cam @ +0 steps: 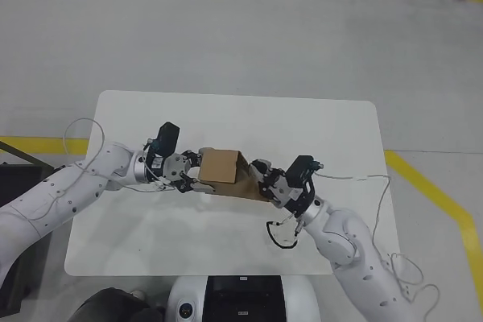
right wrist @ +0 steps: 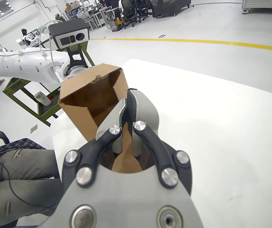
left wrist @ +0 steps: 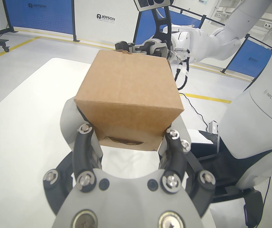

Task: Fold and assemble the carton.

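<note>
Left fingers (left wrist: 67,119), nearest the lens in the left wrist view: spread wide, one pad against each side wall of the carton's closed end. As far as I can judge contact, they grip it across its width.

Surface (cam: 306,121): white with rounded corners, taking the middle of the top view frame.

Carton (cam: 225,173): brown, at the centre of the top view frame, spanning the gap between my two arms. A shadow beneath it in the left wrist view suggests it is held clear of the surface. Its long axis runs left to right across the top frame, dipping slightly toward lower right. The closed end faces the left fingers and the open mouth faces the right fingers.

Right fingers (right wrist: 148,112): closed, pinching one carton wall at the mouth, with cardboard showing between the pads.

Torn notch (right wrist: 95,79): on the far rim of the mouth.

Judgement: the body is squared up but the mouth is not yet closed. The open end lies at the right fingers, along the long axis, and the left fingers sit at the opposite end. The right arm is therefore nearer for the flap work, with the left arm as brace. Risk: if the right pinch lets go, the carton may sag or twist in the one-ended left grip.
</note>
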`<state>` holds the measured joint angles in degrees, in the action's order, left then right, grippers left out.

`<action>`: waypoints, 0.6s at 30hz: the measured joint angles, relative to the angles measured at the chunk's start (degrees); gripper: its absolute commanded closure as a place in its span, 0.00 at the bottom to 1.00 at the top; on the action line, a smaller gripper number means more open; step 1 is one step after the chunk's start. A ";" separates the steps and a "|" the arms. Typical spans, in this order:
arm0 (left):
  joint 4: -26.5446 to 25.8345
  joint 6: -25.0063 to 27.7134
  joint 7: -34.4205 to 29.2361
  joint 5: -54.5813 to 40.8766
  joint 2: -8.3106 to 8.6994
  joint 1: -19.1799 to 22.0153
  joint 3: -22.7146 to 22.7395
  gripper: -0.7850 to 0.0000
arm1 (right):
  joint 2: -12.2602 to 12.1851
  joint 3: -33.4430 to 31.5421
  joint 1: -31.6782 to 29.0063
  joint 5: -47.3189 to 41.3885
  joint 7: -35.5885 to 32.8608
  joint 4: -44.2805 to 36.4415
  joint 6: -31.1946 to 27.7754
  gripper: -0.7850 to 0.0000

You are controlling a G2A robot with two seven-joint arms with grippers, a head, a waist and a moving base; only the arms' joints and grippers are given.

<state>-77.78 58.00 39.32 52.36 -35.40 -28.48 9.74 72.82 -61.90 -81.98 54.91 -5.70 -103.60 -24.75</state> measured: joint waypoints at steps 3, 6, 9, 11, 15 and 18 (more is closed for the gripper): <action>0.06 0.00 -0.30 -0.09 -0.13 0.04 0.00 1.00 | 0.11 1.11 0.12 0.07 -0.01 -0.23 -0.13 1.00; 0.13 0.00 -0.59 -0.26 -0.25 0.04 0.00 1.00 | 0.23 1.94 0.50 0.00 -0.25 -0.22 0.07 1.00; 0.18 0.00 -0.71 -0.31 -0.34 0.04 0.00 1.00 | 0.40 2.85 0.95 0.18 -0.37 -0.10 0.77 1.00; 0.18 0.00 -0.69 -0.28 -0.38 0.04 0.00 1.00 | 0.52 3.43 1.18 0.25 -0.36 0.01 1.33 1.00; 0.23 0.00 -0.21 0.01 -0.39 0.03 0.00 1.00 | 0.78 4.48 1.64 0.21 0.03 0.35 2.69 1.00; 0.34 0.00 0.31 0.34 -0.34 0.10 0.00 1.00 | 0.91 4.98 1.88 0.13 0.23 0.49 3.16 1.00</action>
<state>-77.44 58.00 39.63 52.69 -35.74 -28.38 9.74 73.73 -56.93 -80.10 55.04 -5.47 -103.11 -21.59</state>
